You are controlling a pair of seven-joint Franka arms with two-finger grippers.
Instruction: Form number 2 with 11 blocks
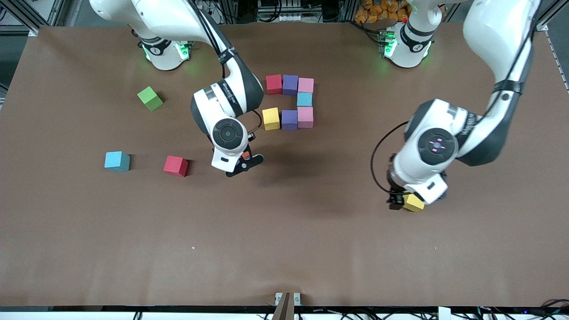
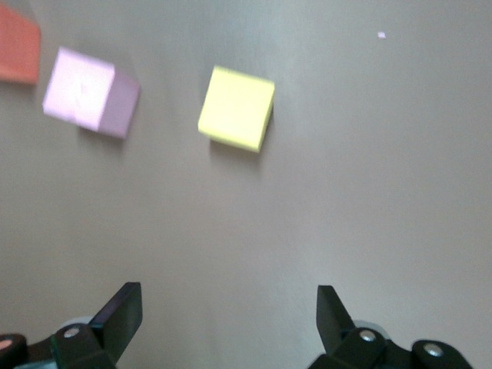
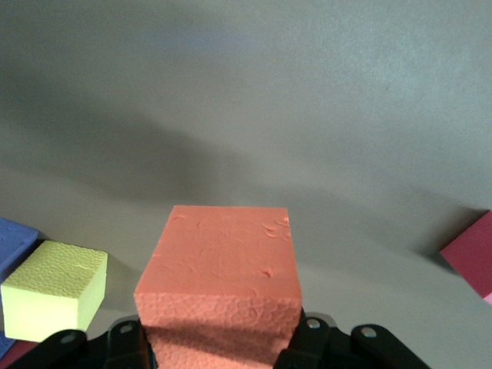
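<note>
Showing: two arms over a brown table [image 1: 311, 249] with foam blocks.
Right end effector [image 1: 243, 161]: centre-left of the front view, in the air over bare table just below the block figure, jaws closed on an orange block [image 3: 223, 280] that fills the lower middle of the right wrist view.
Left end effector [image 1: 402, 201]: lower right of the front view, high over the table, fingers [image 2: 119, 311] spread wide and holding nothing.
Loose yellow block [image 1: 414, 202]: on the table just beside the left end effector; in the left wrist view it lies between and ahead of the open fingers, with a pink block [image 2: 88, 92] next to it.
Block figure: upper centre of the front view; top row red block [image 1: 274, 84], purple block [image 1: 290, 84], pink block [image 1: 306, 85]; light blue block [image 1: 304, 99] beneath the pink one; lower row yellow block [image 1: 270, 118], purple block [image 1: 289, 119], pink block [image 1: 305, 117].
Other loose blocks: second red block [image 1: 176, 166] and a blue block [image 1: 117, 161] at centre-left.
Lime-green cube [image 1: 150, 98]: upper left, apart from the rest.
</note>
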